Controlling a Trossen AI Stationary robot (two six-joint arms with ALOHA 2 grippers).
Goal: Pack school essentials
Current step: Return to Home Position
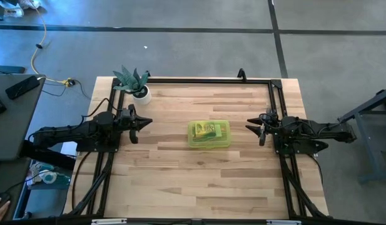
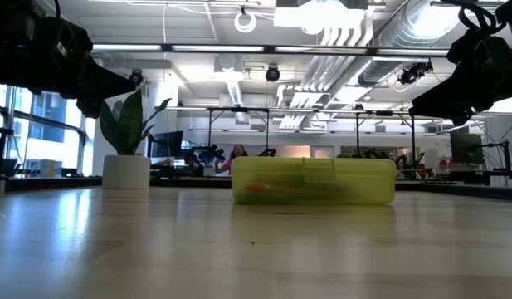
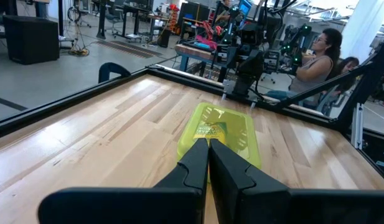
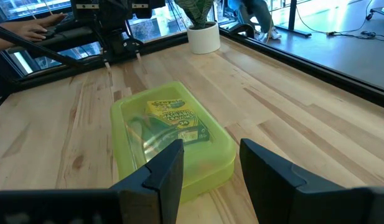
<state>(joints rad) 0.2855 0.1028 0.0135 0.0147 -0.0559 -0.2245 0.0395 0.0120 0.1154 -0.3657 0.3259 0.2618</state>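
Note:
A translucent yellow-green plastic case [image 1: 209, 134] lies flat on the middle of the wooden table with its lid down. Through the lid a yellow-green crayon box [image 4: 174, 116] shows, with green-handled scissors [image 4: 144, 129] beside it. In the low view something orange [image 2: 260, 188] shows inside the case [image 2: 314, 181]. My left gripper [image 1: 146, 122] hangs shut above the table, left of the case, pointing at it. My right gripper [image 1: 250, 125] hangs open right of the case, nothing between its fingers [image 4: 173, 163].
A small green plant in a white pot [image 1: 137, 85] stands at the table's far left corner. A black frame [image 1: 205, 80] runs along the far edge and both sides. Bare wood lies near the front edge. People sit at desks beyond the table [image 3: 316, 53].

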